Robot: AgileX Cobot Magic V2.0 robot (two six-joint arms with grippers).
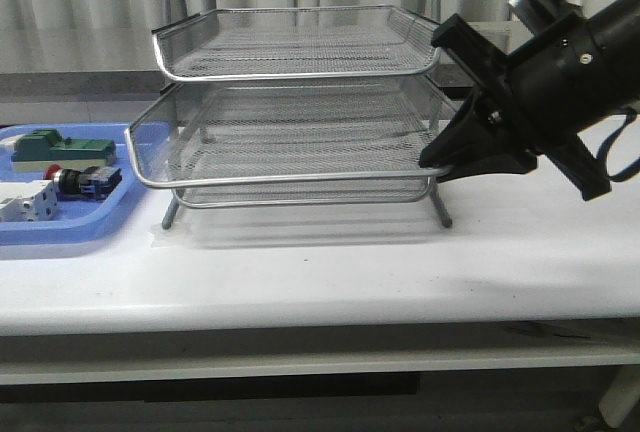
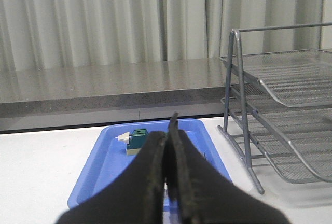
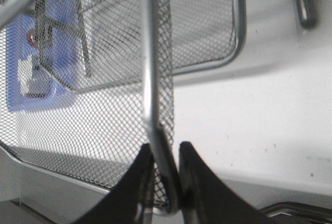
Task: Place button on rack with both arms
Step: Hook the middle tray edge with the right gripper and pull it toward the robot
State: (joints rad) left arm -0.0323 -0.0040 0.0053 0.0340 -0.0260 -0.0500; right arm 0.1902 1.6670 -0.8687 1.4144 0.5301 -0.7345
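Pale curtains are hanging behind a white table [image 1: 330,272] where we are working. Our right gripper [image 3: 165,167] is pinching the mesh rim of the rack [image 1: 290,142] at its right front corner; our left gripper [image 2: 167,167] is hovering with its fingers pressed together and empty in front of the blue tray [image 1: 70,224]. Our button [image 1: 78,180] is lying on its side in that tray. We are judging it light, rigid and slick, best gripped across the black body. A green block [image 1: 58,146] and a white part [image 1: 25,202] are crowding it closely.
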